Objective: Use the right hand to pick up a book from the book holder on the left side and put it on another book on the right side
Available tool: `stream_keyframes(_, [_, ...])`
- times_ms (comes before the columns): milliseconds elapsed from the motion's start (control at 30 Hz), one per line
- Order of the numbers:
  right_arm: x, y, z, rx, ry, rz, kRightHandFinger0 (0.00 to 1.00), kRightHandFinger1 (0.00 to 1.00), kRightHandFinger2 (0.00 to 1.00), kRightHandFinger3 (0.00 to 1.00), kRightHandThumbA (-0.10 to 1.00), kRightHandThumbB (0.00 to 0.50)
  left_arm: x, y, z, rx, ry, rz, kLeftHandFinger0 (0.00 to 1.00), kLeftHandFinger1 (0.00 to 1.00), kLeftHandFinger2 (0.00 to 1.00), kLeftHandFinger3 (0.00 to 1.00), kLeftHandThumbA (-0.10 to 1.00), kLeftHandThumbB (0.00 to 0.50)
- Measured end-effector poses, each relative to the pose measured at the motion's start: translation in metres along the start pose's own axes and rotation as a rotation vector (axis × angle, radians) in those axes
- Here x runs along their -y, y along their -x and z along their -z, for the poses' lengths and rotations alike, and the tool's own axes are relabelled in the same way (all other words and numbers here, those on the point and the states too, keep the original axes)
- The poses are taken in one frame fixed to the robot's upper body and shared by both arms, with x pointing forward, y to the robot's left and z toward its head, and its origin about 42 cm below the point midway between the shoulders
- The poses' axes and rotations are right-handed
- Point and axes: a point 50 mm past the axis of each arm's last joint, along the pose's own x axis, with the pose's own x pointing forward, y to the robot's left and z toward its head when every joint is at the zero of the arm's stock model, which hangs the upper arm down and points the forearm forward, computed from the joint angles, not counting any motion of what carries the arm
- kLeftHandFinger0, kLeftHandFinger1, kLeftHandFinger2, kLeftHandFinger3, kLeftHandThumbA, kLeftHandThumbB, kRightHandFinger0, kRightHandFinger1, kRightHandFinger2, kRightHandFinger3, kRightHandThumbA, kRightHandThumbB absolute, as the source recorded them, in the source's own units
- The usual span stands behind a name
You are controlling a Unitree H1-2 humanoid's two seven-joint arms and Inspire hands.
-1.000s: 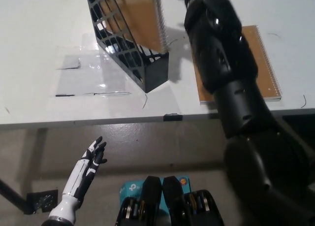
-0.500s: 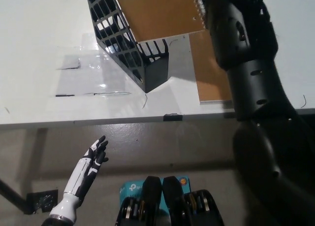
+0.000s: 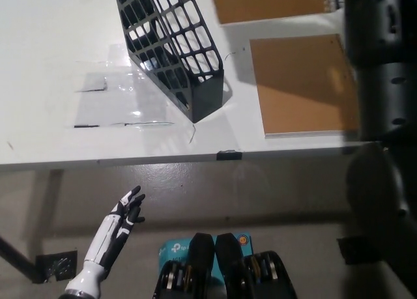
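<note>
The black lattice book holder (image 3: 172, 48) stands on the white table (image 3: 58, 64), left of centre, and looks empty from here. A brown spiral-bound book (image 3: 270, 2) hangs in the air at the top edge, right of the holder, its wire binding toward my black right arm (image 3: 384, 71). It throws a shadow on a second brown book (image 3: 303, 84) lying flat on the table's right side. My right hand itself is cut off past the top edge. My white left hand (image 3: 118, 228) rests low at the lower left, below the table edge, fingers apart and holding nothing.
Clear tape patches (image 3: 111, 100) lie on the table left of the holder. The table's front edge (image 3: 163, 159) runs across the middle, with a small black clip (image 3: 229, 156) on it. Below it is grey floor (image 3: 260, 195).
The brown book has come out of the holder and moved right and up, over the flat book. My right arm has swung to the right edge. The left hand stays put.
</note>
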Motion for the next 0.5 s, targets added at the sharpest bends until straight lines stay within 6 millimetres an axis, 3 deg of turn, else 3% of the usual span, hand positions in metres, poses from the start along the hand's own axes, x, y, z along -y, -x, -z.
stream_keyframes(133, [0.029, 0.002, -0.008, -0.007, -0.007, 0.054, 0.0, 0.4, 0.82, 1.0, -0.1, 0.062, 0.001, 0.002, 0.002, -0.004, -0.001, 0.0, 0.83, 0.95, 0.93, 0.95, 0.97, 0.146])
stream_keyframes(233, [0.048, 0.008, -0.004, -0.029, -0.015, 0.087, 0.0, 0.38, 0.8, 0.99, -0.1, 0.069, 0.001, 0.004, 0.003, -0.006, -0.003, 0.002, 0.82, 0.95, 0.93, 0.96, 0.97, 0.134])
stream_keyframes(267, [0.055, 0.011, 0.002, -0.046, -0.022, 0.102, 0.0, 0.35, 0.77, 0.94, -0.1, 0.062, 0.001, 0.006, 0.004, -0.008, -0.004, 0.002, 0.84, 0.97, 0.94, 0.97, 0.97, 0.14])
stream_keyframes(333, [0.065, 0.017, 0.014, -0.079, -0.026, 0.122, 0.0, 0.35, 0.79, 0.94, -0.1, 0.055, 0.002, 0.007, 0.005, -0.01, -0.004, 0.004, 0.86, 0.98, 0.94, 0.98, 0.97, 0.143])
stream_keyframes(400, [0.077, 0.023, 0.032, -0.133, -0.037, 0.151, 0.0, 0.37, 0.93, 1.0, -0.1, 0.036, 0.002, 0.008, 0.006, -0.013, -0.003, 0.004, 0.87, 0.99, 0.95, 0.99, 0.97, 0.14])
stream_keyframes(500, [0.095, 0.034, 0.068, -0.235, -0.076, 0.208, 0.0, 0.37, 0.93, 1.0, -0.1, 0.057, 0.003, 0.01, 0.007, -0.017, -0.003, 0.004, 0.84, 0.97, 0.95, 0.98, 0.98, 0.128])
